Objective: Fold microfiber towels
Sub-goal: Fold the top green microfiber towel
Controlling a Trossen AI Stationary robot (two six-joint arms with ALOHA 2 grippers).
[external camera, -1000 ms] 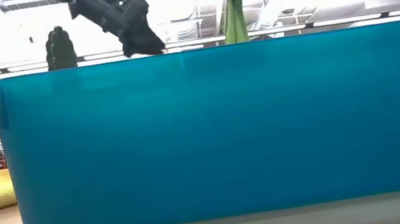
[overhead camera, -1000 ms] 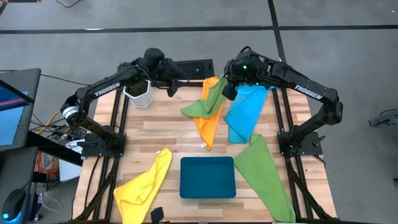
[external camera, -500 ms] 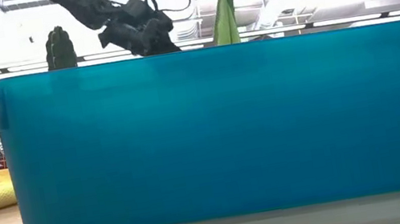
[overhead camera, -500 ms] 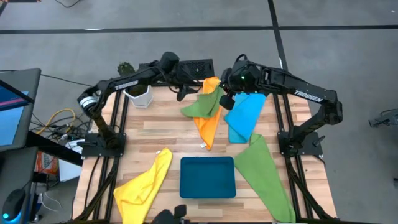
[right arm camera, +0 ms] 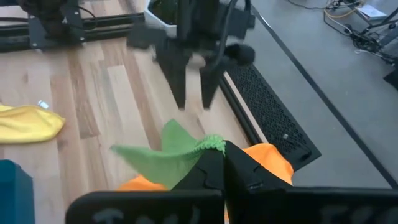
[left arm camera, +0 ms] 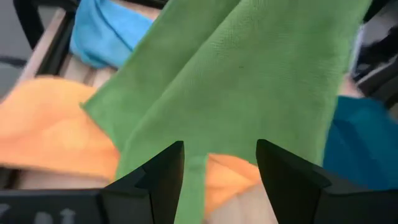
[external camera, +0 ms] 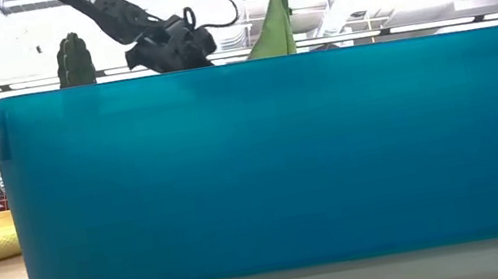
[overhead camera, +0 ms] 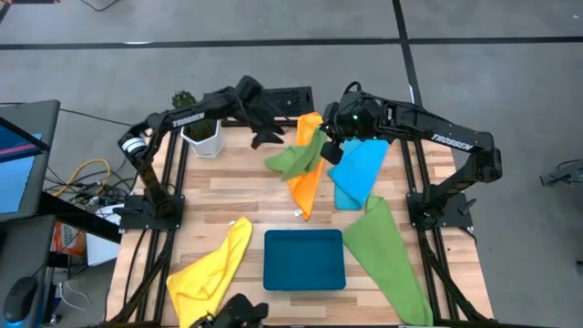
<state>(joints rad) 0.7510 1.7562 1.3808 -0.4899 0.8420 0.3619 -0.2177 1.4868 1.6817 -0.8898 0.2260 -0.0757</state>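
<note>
**Green towel lifted at one corner while the left arm closes in**

Green microfiber is pinched in the right gripper, whose fingers are shut tight on one corner of the green towel and hold it up off the boards at about 12 o'clock on the table. From that corner the cloth hangs down and trails toward 9 o'clock, its lower part draped over the orange towel.

The change over the last second is on the other side. The left gripper has swung from beside the white plant pot at 11 o'clock across toward the hanging cloth. It now sits just beside the towel's free edge, jaws part open with nothing between them; its wrist view shows the green fabric filling the space just ahead of the two fingers. The right gripper has also drifted slightly toward 6 o'clock with its load.

I read this as the set-up for a two-handed hold: once the left gripper takes a second corner, the towel can be stretched flat and folded. No fold has been made yet.

Further out, the blue towel lies at 1 o'clock, the second green towel at 4 o'clock, the yellow towel at 7 o'clock, and the teal tray at 6 o'clock, all unfolded.
</note>
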